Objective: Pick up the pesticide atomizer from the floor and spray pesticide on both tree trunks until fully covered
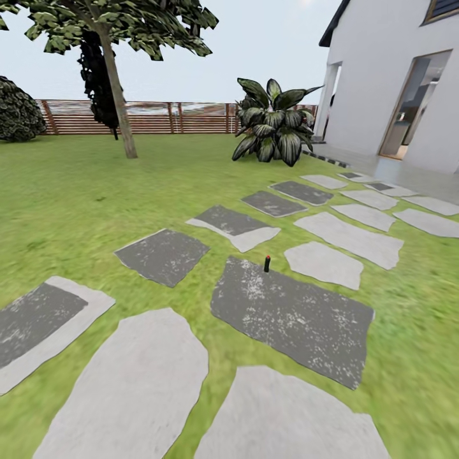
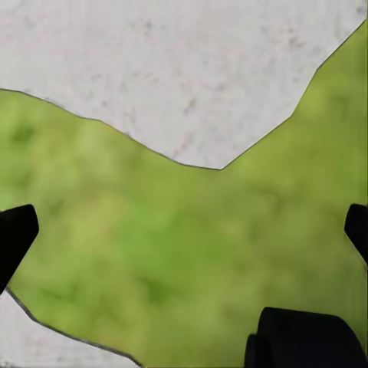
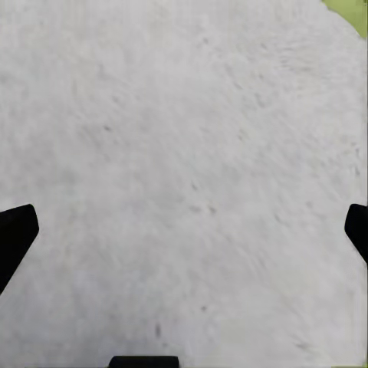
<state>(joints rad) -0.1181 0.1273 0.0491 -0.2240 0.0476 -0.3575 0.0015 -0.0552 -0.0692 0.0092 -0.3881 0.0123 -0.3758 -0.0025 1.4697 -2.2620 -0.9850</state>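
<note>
Matt speckled stone slabs (rough); slatted wood fence.

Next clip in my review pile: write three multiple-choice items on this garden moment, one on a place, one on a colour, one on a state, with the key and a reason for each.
1. Where does the small dark upright object stand?
A. at the far edge of a dark stepping stone
B. against the fence
C. inside the doorway

2. What colour is the house wall?
A. brick red
B. white
C. dark green

3. How do the left gripper jaws stand?
A. shut on a bottle
B. shut with nothing between
C. open, holding nothing

Key: 1 A, the head view shows it at that stone's far rim. 2 B, the wall is plain white. 3 C, in the left wrist view the fingertips sit at opposite edges with only grass between.
</note>
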